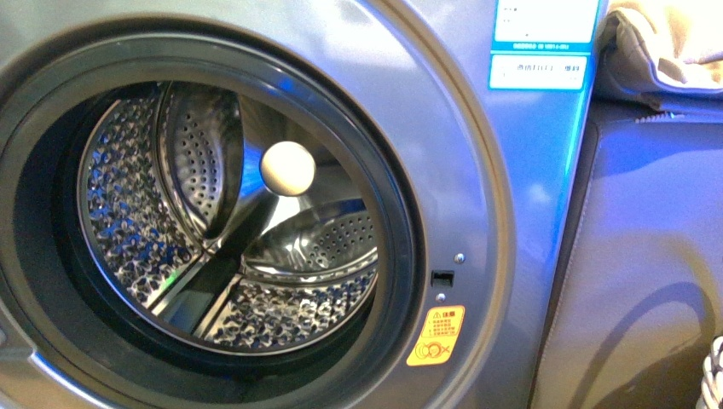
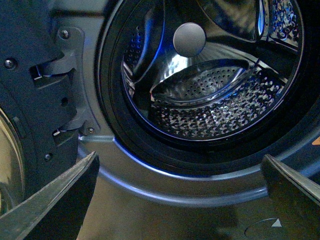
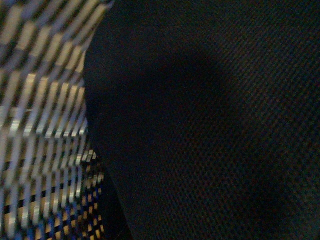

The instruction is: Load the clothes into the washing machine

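Observation:
The silver-grey washing machine (image 1: 477, 170) fills the front view with its dark-rimmed porthole open and the perforated steel drum (image 1: 153, 221) holding no fabric. In the left wrist view my left gripper (image 2: 180, 195) is open and empty, its fingers (image 2: 60, 200) spread wide just below the porthole rim, facing the drum (image 2: 215, 105). In the right wrist view the dark navy clothes (image 3: 210, 125) fill most of the picture and hide my right gripper, which is shut on them. Neither arm shows in the front view.
A woven basket (image 3: 40, 100) lies beside the clothes; its white edge shows at the front view's lower right (image 1: 713, 375). The open door and hinge (image 2: 65, 65) stand left of the porthole. Beige fabric (image 1: 665, 43) lies above a brown-grey panel (image 1: 648, 256). A yellow sticker (image 1: 436, 336) marks the machine's front.

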You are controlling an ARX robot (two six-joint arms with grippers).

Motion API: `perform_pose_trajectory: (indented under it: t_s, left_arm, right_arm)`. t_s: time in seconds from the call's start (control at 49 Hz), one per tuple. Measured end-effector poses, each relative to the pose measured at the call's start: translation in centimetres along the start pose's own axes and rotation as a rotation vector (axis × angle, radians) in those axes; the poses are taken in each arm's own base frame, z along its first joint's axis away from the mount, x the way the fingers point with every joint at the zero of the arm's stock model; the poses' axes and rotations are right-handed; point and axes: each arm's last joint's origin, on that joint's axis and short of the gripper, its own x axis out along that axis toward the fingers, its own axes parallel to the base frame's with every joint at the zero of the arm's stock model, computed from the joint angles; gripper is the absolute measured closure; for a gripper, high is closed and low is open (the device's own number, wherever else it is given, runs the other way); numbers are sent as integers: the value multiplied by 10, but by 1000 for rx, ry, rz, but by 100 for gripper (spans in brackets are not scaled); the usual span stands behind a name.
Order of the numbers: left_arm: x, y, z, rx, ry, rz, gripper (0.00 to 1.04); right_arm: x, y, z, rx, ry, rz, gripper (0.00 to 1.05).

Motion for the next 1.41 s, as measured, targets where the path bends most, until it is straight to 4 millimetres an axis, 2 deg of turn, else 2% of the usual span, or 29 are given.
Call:
perform_pose_trajectory:
  t_s: [0.224,0.326,0.571,0.632,0.836,0.979,1.122,1.224,1.407]
  left_arm:
    - [0,0,0,0,0,0,6]
    - [0,0,0,0,0,0,6]
    - [0,0,0,0,0,0,6]
    - [0,0,0,0,0,0,6]
    - [0,0,0,0,0,0,6]
    - [0,0,0,0,0,0,6]
    - [0,0,0,0,0,0,6]
    - [0,0,0,0,0,0,6]
    - [0,0,0,0,0,0,6]
  right_arm:
    - [-36,29,20,-47,-85,74,92]
    - [-59,43,33,-73,-148,112,92]
    - [-99,62,50,-111,-247,167,92]
    - [-115,69,58,-128,-289,190,92]
    - [-148,84,79,-172,-380,224,92]
    - [-177,96,100,-217,-459,243,92]
    - [-215,113,128,-281,-576,253,92]
    - [-232,122,141,-313,-631,254,92]
    - [-280,152,173,-396,-771,255,92]
